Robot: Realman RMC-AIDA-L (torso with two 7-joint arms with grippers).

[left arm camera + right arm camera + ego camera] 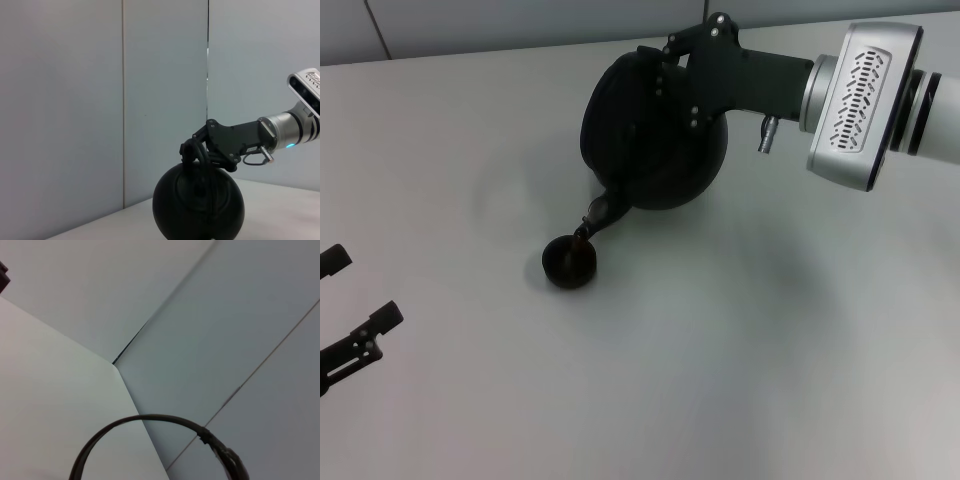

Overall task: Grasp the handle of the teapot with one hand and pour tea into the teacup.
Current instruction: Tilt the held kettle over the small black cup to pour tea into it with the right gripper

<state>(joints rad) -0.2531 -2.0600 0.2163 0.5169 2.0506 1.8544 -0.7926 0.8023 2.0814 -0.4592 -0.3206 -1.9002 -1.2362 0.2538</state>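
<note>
The teapot (655,135) hangs tilted above the table (770,350), spout (603,212) dipped over the teacup (569,262), which stands on the table toward the near left of the pot. The right gripper (672,62) is clamped on the handle (200,160) from the right. The risk appears to be in the tilt: the cup is small and low, so too steep an angle could overshoot its rim, and the heavy pot might swing in the grip. The left gripper (348,305), jaws apart, waits at the table's near left edge.
</note>
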